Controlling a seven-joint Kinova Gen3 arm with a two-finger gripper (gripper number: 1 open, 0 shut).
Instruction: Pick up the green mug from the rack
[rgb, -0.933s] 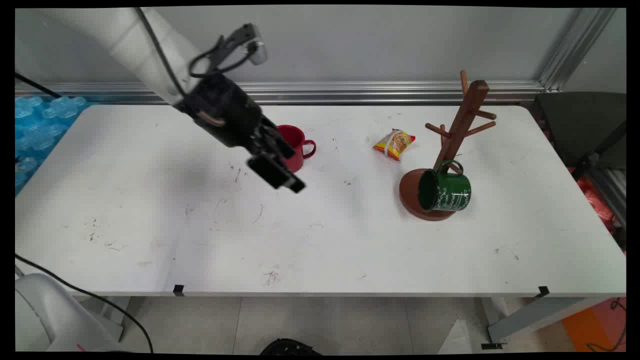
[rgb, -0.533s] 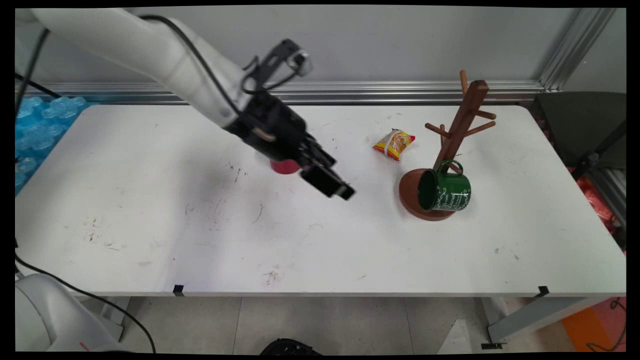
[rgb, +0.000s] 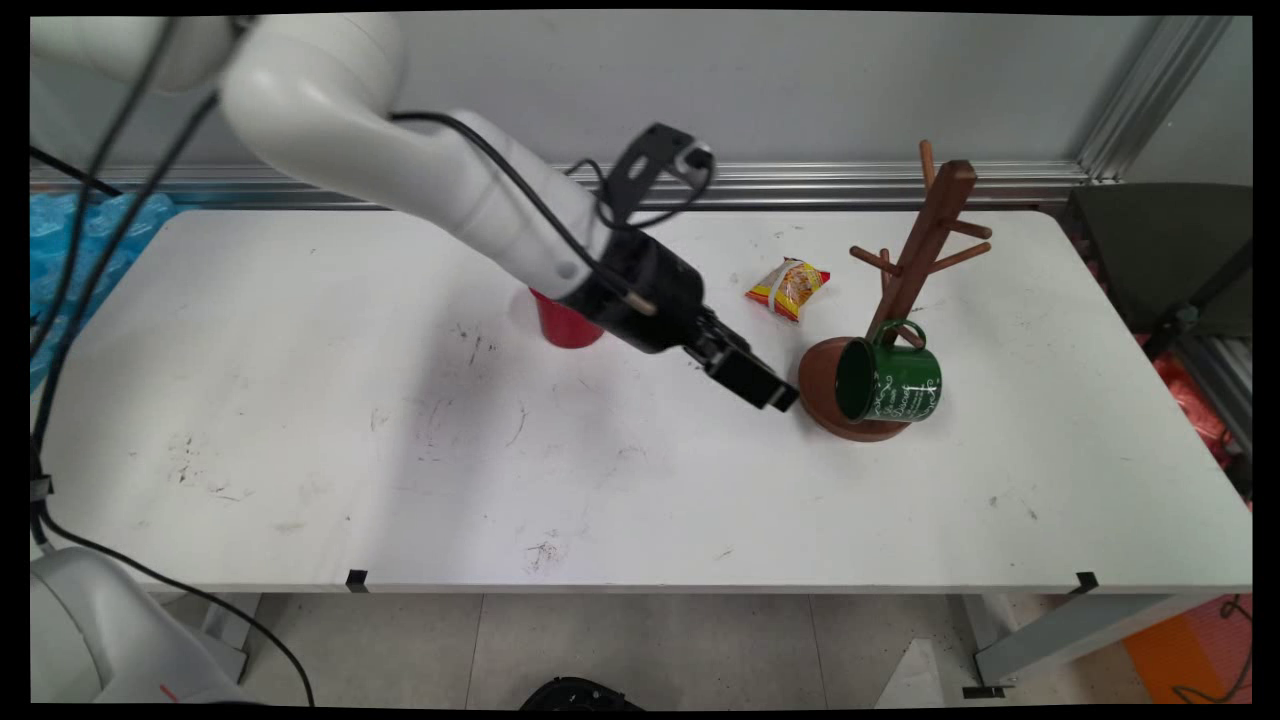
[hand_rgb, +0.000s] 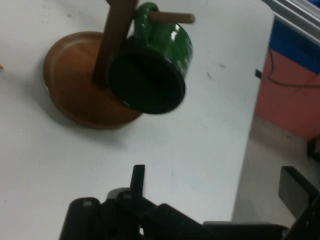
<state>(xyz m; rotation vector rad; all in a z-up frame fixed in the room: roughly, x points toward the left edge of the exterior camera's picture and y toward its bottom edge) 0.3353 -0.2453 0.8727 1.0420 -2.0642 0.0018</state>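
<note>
A green mug (rgb: 890, 382) hangs by its handle on the lowest peg of a brown wooden mug tree (rgb: 925, 240), its mouth facing left. My gripper (rgb: 770, 392) hovers just left of the tree's round base (rgb: 818, 385), pointing at the mug. In the hand view the green mug (hand_rgb: 150, 75) and the base (hand_rgb: 70, 85) lie ahead of the gripper (hand_rgb: 215, 182). The gripper is open, its fingers (hand_rgb: 137, 177) wide apart with nothing between them. A red mug (rgb: 565, 325) stands behind my forearm, mostly hidden.
A yellow and red snack packet (rgb: 788, 287) lies behind the gripper, left of the tree. The table's right edge (hand_rgb: 250, 130) shows in the hand view. Black cables hang along the arm at the left.
The arm has swept right across the table, from beside the red mug to just short of the mug tree's base. The forearm now covers most of the red mug.
</note>
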